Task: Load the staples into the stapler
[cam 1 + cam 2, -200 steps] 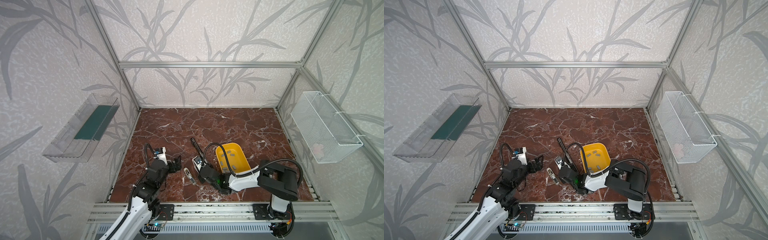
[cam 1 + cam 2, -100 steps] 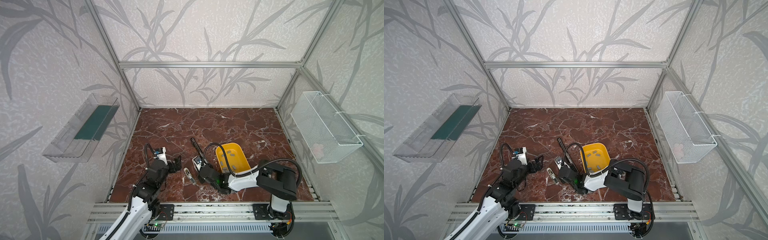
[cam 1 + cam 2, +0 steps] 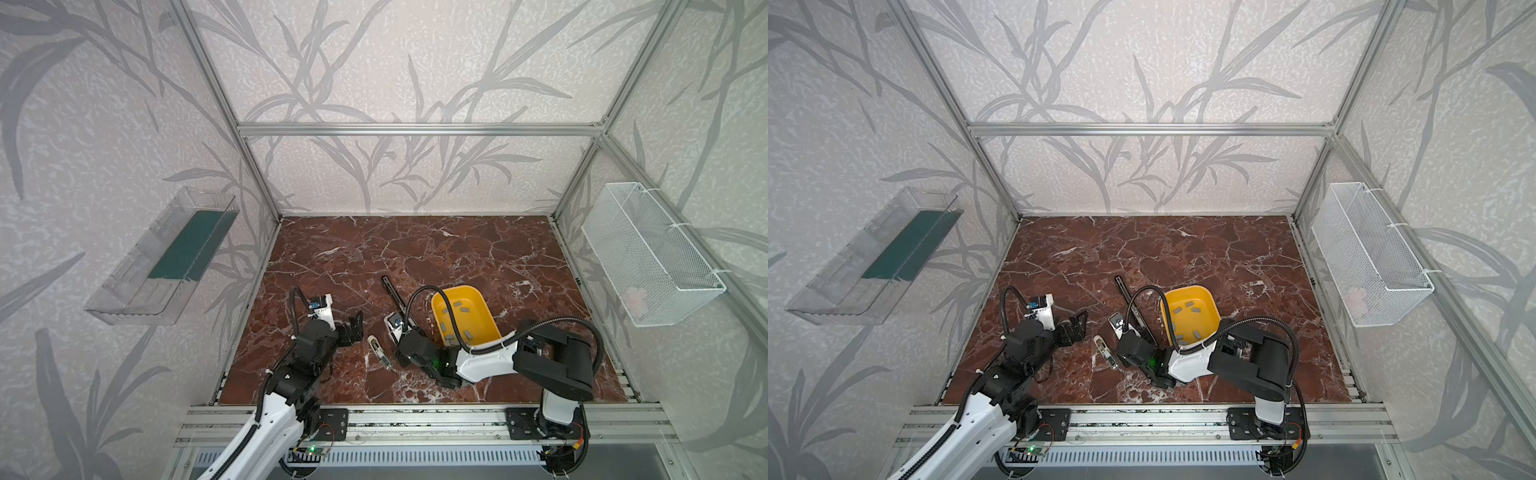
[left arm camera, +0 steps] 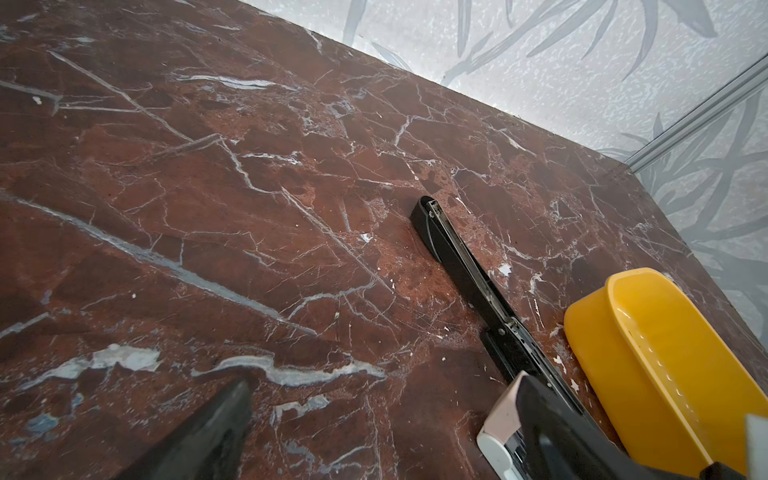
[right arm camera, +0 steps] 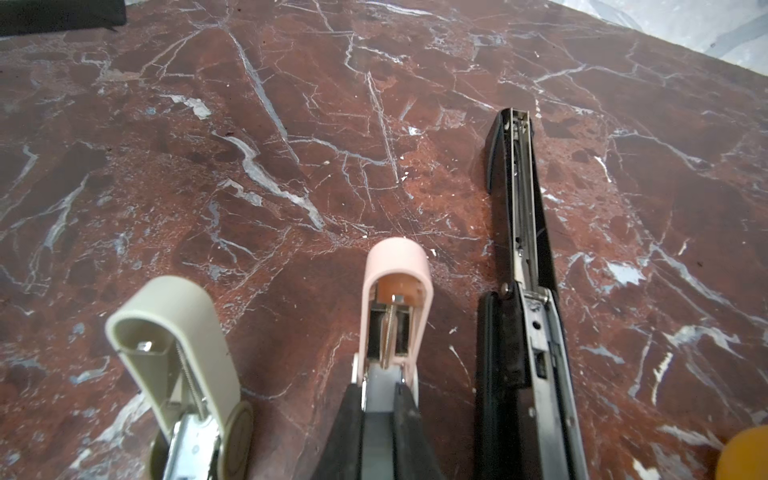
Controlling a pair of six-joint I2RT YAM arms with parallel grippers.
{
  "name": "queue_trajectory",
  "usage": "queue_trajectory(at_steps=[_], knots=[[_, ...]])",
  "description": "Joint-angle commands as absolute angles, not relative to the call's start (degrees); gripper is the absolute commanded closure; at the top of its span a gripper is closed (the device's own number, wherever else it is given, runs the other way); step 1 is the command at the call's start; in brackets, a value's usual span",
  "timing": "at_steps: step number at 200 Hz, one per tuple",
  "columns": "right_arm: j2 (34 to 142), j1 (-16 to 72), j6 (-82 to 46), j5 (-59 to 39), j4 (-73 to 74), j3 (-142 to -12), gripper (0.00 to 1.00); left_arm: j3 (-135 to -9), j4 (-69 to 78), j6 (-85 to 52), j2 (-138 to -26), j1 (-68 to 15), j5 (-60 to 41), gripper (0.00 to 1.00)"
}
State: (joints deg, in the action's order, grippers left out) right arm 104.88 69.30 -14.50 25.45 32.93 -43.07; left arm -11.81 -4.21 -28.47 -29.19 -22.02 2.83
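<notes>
Overhead, both top views show a red-brown marble table with two arms reaching in from the lower edge of the frame.

- **Grippers.** The left gripper, lower left of centre, has its jaws spread wide with nothing between them, and it stands apart from every object. The right gripper, at the bottom centre of the right wrist view, has its jaws drawn together on the grey metal base of the pink stapler. The base fills the gap between the black fingers.
- **Staplers.** Three staplers lie opened, side by side. In the right wrist view the beige stapler is at lower left and the pink stapler is at centre, held in the clenched fingers. The long black stapler is at right. In a top view the beige stapler lies between the two grippers. The black stapler runs toward the upper centre of the frame, just beside the bin.
- **Staples.** The yellow bin stands right of centre. The staples, several short grey strips, lie scattered on its floor. A black cable from the right arm arcs across the bin.
</notes>
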Motion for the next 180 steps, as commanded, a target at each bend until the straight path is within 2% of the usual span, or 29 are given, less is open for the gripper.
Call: queue_trajectory(at_steps=[1, 135, 180], knots=[[103.6, 68.9, -13.9, 26.6, 34.4, -42.3, 0.87, -12.1, -2.9, -28.1, -29.2, -22.2, 3.1, 0.01], [101.9, 68.8, -12.4, 26.4, 37.4, -39.8, 0.87, -12.2, -2.9, -28.1, -29.2, -22.4, 3.3, 0.01], [101.1, 68.7, -11.4, 23.4, 40.0, -38.4, 0.87, -12.1, -3.0, -28.1, -29.2, -22.4, 3.4, 0.01]])
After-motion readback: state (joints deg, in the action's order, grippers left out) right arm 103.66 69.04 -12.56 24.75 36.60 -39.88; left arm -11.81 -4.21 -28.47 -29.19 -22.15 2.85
